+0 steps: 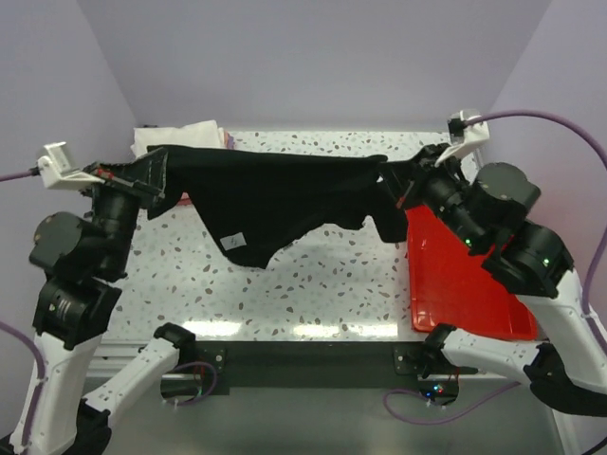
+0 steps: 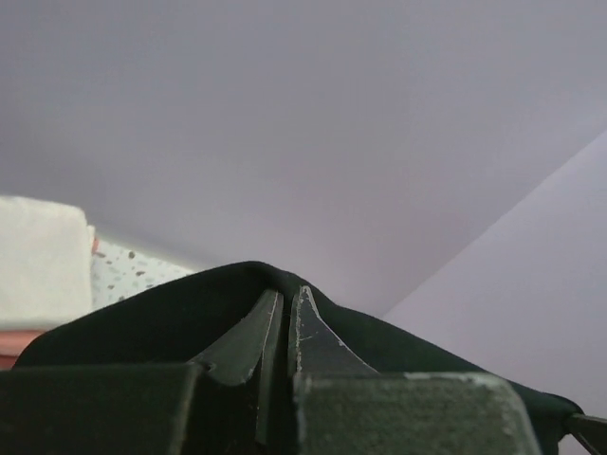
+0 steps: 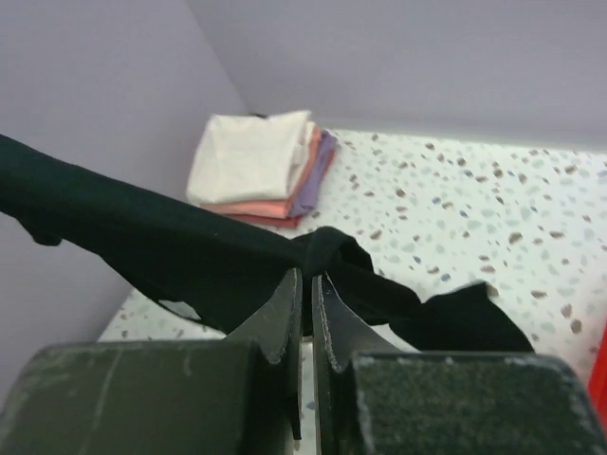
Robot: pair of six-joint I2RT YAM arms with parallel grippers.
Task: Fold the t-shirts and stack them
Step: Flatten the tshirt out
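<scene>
Left pincer (image 2: 287, 296) and right pincer (image 3: 308, 277) are each clamping tight on the black t-shirt (image 1: 275, 194), stretching it in the air across upper centre; folded stack (image 3: 261, 166) is sitting upper left on the counter (image 1: 351, 280); black one is awaiting folding and stacking.

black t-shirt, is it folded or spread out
Spread out, not folded: the black t-shirt hangs stretched between the left end effector and the right end effector, each shut on one end, its middle sagging.
</scene>
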